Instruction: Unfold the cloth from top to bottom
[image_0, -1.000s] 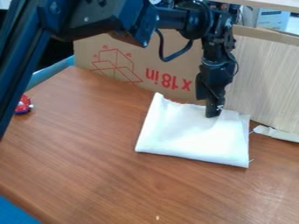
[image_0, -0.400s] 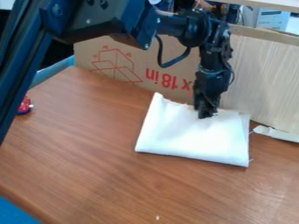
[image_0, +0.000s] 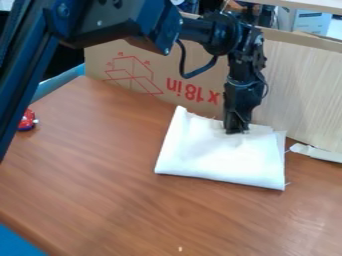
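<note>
One gripper (image_0: 237, 132), tips at far part of one folded white cloth (image_0: 217, 157); whether wide or narrow, cannot tell. One red object (image_0: 27, 121), well left of gripper in view. Gripper shifted slightly left since first frame; cloth unmoved.

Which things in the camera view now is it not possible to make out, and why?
All in the camera view:
- White cloth: inner layers, hidden by its top layer.
- Cloth directly behind the gripper: hidden by the gripper.
- Red object: left part, behind the arm.
- White strip: right end, cut off by the edge.
</note>
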